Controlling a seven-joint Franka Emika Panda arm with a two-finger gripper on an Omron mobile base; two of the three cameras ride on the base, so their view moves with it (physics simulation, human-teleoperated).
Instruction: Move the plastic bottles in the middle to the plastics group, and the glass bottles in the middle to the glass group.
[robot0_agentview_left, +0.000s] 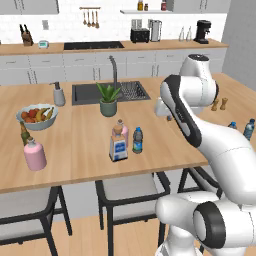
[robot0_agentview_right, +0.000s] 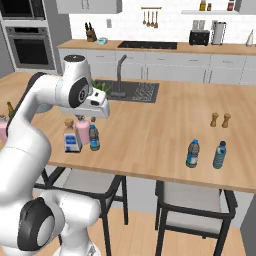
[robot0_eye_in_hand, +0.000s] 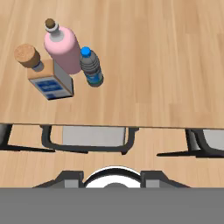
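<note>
Wooden worktop (robot0_eye_in_hand: 166, 65) runs under the hand, its near edge crossing the hand view. Near that edge, left to right: a flat square glass bottle (robot0_eye_in_hand: 47, 78) with cork stopper, a round pink bottle (robot0_eye_in_hand: 63, 49), a small ribbed plastic bottle (robot0_eye_in_hand: 91, 66), all upright, close together. The pincer (robot0_eye_in_hand: 113, 177) hangs above, back past the edge, open, empty.
</note>
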